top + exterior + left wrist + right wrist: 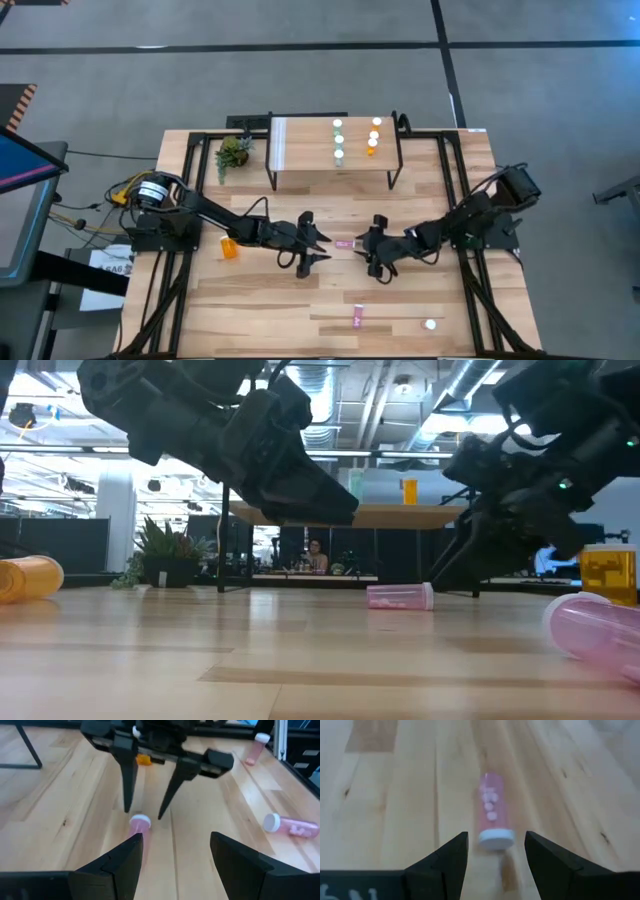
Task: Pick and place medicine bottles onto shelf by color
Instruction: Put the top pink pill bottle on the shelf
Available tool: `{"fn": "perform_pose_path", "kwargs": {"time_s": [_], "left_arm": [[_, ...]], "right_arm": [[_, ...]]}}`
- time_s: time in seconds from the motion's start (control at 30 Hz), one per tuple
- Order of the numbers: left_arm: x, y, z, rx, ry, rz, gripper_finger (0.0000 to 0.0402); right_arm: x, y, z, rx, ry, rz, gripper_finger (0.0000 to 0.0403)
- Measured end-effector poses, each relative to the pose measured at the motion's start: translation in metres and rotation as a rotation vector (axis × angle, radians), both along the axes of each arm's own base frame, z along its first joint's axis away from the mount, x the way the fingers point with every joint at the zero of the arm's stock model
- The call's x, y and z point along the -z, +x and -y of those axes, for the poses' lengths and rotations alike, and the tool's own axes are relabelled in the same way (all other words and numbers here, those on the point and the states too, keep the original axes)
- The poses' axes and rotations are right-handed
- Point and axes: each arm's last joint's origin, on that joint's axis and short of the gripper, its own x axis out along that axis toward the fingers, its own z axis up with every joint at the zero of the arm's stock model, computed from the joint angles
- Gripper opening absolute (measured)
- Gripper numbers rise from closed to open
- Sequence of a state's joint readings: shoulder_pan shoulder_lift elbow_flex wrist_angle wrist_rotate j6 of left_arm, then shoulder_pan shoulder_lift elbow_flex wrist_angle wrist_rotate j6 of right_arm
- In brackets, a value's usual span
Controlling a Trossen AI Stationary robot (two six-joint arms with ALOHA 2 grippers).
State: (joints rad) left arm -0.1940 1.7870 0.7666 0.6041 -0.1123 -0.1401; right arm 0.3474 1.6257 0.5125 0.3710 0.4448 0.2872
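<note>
Pink bottle [345,243]: lying on its side between both claws, white cap facing the right one.
Left gripper [322,247]: partly open, holding nothing.
Right gripper [370,245]: spreading open (bottle just ahead).
Shelf [300,145]: standing beyond both claws.

Wood table [260,310] carries shelf [300,150], plant [233,153] — scattered bottles [345,244].

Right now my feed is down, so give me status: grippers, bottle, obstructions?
Left gripper and right gripper open, facing each other. Pink bottle lying on the table between them, ungripped. Nothing in the way.
</note>
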Motion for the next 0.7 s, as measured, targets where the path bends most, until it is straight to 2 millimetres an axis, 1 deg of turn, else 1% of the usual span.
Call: {"fn": "perform_pose_path", "kwargs": {"time_s": [0.17,0.37,0.5,0.7], "left_arm": [[0.002,-0.001,0.000,0.000,0.004,-0.017,0.0219],[0.002,-0.001,0.000,0.000,0.004,-0.017,0.0219],[0.002,-0.001,0.000,0.000,0.003,-0.017,0.0219],[0.002,-0.001,0.000,-0.003,0.001,-0.020,0.0219]], "right_arm": [[0.000,0.003,0.006,-0.027,0.060,-0.004,0.0219],[-0.001,0.004,0.008,-0.017,0.062,0.004,0.0219],[0.009,0.006,0.010,-0.011,0.056,-0.021,0.0219],[0.027,0.016,0.010,-0.008,0.078,0.023,0.0219]]}}
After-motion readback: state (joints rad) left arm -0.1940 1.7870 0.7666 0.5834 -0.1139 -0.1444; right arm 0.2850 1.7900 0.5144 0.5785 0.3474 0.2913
